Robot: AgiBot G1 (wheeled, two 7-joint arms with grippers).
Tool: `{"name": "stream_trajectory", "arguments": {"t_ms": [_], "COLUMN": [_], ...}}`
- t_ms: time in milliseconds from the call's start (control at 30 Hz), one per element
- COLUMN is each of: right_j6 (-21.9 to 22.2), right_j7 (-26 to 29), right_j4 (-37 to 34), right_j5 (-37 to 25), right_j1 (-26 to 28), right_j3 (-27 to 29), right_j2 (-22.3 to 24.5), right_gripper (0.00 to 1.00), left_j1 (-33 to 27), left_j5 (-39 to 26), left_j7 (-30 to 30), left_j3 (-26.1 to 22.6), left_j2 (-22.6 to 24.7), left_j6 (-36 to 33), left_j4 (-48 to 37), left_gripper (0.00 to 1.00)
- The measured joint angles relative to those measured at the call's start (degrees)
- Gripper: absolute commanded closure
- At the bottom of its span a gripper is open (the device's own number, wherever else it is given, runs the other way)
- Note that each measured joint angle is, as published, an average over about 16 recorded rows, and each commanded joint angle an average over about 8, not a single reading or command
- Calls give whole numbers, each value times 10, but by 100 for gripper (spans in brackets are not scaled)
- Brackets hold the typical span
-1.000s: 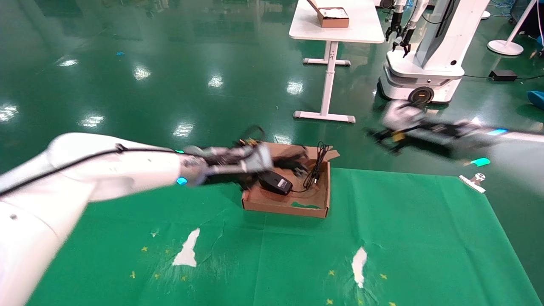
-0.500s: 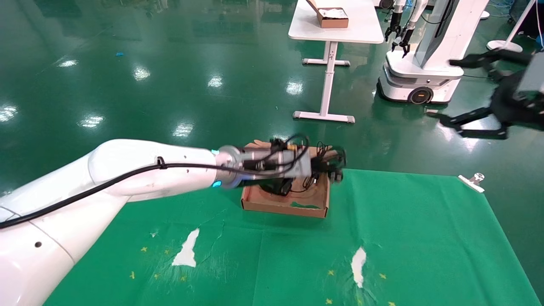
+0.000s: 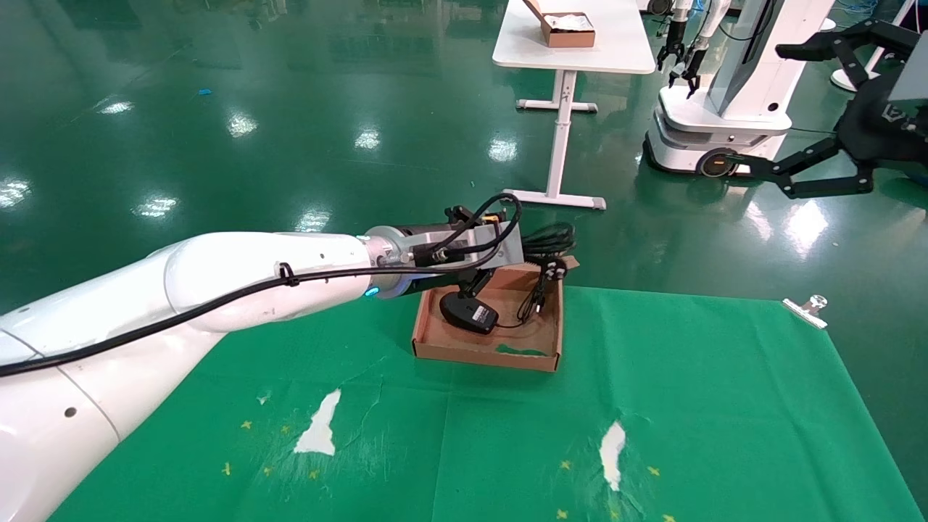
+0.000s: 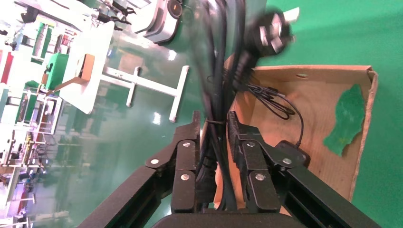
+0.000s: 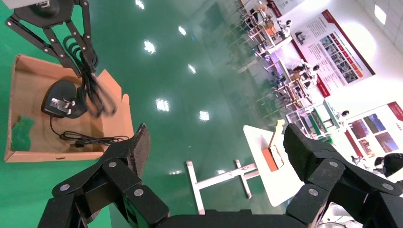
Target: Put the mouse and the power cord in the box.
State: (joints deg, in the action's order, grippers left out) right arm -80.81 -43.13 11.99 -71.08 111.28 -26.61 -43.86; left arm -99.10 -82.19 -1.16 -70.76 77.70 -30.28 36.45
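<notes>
The brown cardboard box sits on the green cloth. The black mouse lies inside it, label up, its thin cable coiled beside it. My left gripper is shut on the bundled power cord and holds it in the air above the box's far edge. In the left wrist view the power cord runs between the fingers of the left gripper, its plug dangling past the box and the mouse. My right gripper is open and empty, raised at the far right; the right gripper spreads wide.
A white table with a distant brown box stands beyond the cloth, and another robot stands beside it. A metal clip lies at the cloth's far right edge. The cloth has torn white patches near me.
My left gripper has reached across the box and risen with the power cord, which now hangs over the far edge. My right arm has swung up and away to the right.
</notes>
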Motion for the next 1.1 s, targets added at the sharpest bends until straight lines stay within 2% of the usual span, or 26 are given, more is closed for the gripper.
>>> {"name": "stream_trajectory", "arguments": {"t_ms": [233, 1100], "right_j6": [-7, -26], "right_j7": [37, 270], "right_j4": [43, 308], "right_j5": [20, 146], "right_j1": [-31, -247], "right_j3": [7, 53], "right_j2": [6, 44], "right_gripper": [0, 0], "left_j1": [30, 197], "left_j5": [35, 214], "left_j7": [13, 65], "left_j3": [38, 285], "left_j2": [-35, -225], "left_j6": [-41, -290], "left_j4": [33, 197], "left_gripper": [0, 0]}}
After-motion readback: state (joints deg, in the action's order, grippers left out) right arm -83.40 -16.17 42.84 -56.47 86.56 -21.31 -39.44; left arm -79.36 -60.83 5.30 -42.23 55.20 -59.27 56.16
